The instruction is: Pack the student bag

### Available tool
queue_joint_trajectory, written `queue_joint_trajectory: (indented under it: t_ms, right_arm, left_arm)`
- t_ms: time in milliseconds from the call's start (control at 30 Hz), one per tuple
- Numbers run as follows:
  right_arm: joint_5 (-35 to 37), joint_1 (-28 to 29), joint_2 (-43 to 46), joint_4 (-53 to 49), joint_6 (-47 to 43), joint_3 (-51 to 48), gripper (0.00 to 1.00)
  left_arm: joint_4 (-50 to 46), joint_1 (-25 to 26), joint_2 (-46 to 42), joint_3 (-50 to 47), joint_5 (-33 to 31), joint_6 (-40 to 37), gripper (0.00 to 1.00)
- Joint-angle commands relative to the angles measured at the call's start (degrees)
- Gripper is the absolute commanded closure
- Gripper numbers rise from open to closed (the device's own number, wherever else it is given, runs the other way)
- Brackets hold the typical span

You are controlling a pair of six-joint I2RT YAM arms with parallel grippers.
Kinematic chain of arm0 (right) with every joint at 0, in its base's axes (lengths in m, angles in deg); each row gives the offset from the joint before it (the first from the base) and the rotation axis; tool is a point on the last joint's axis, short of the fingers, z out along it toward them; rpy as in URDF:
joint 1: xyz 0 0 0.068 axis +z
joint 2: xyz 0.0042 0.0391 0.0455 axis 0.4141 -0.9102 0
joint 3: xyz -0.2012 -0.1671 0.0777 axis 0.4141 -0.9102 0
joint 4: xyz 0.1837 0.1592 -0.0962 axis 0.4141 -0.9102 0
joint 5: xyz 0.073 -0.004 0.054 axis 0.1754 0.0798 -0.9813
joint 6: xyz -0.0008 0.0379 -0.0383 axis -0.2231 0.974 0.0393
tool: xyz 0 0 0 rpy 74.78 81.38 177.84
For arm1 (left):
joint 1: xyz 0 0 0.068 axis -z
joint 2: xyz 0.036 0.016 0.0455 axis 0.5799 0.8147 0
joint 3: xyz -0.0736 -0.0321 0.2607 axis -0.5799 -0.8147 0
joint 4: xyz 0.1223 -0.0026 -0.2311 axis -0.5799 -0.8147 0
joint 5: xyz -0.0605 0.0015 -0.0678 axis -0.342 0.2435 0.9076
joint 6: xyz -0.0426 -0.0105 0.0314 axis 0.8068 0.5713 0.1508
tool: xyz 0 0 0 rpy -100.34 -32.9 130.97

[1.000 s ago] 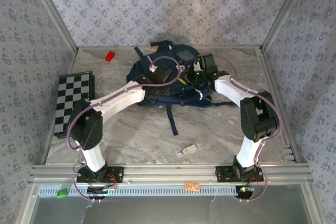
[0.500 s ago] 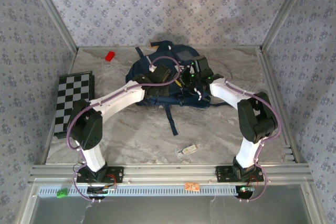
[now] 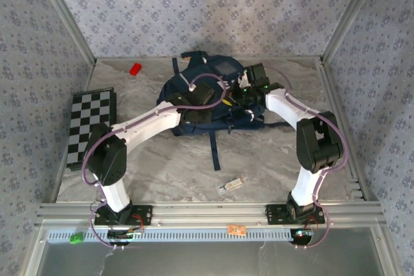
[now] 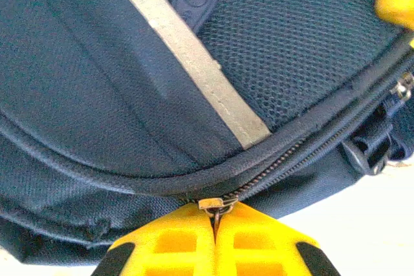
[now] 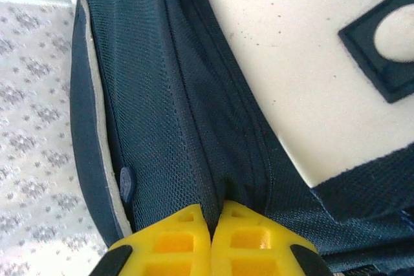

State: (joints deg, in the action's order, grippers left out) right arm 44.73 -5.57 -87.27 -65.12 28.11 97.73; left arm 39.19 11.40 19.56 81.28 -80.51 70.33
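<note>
While the student bag (image 3: 169, 90) lies toward twelve o'clock on the table (image 3: 168, 159), the left gripper (image 4: 215, 214) is pinched closed on its zipper pull (image 4: 213, 205). The right gripper (image 5: 211, 218), at the bag's three o'clock side, clamps a fold of its fabric.

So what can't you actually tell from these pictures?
Top view: both arms cover the student bag's middle.
Top view: the pale object on the table is too small to identify.
Right wrist: the right gripper, shut on the bag's fabric, hides whatever lies inside that fold.
</note>
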Motion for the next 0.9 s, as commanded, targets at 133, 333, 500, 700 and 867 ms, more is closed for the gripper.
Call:
queue_joint_trajectory:
  t_ms: [133, 333, 500, 700, 867]
  right_arm:
    - [-3.2, -4.0, -9.5, -11.8, -13.6, 16.4, 1.0]
    - [-4.4, -4.2, -7.0, -16.4, -15.0, 16.6, 0.7]
    - [-6.6, -3.9, 1.5, -7.9, -5.7, 3.2, 0.54]
    - [-7.1, 0.1, 5.9, 7.1, 8.5, -8.3, 0.52]
    - [-3.6, 3.1, 4.5, 9.3, 11.4, -7.6, 0.53]
  left_arm:
    - [-2.6, 6.5, 2.9, 4.0, 5.7, 6.2, 1.0]
    - [-1.6, 3.3, 2.7, 5.0, 2.1, 6.3, 1.0]
    - [0.4, 1.5, 1.6, 4.4, 2.9, 5.3, 1.0]
    - [0.3, 1.4, 1.1, 3.9, 2.3, 4.6, 1.0]
    - [0.7, 1.5, 1.1, 3.5, 2.7, 4.2, 1.0]
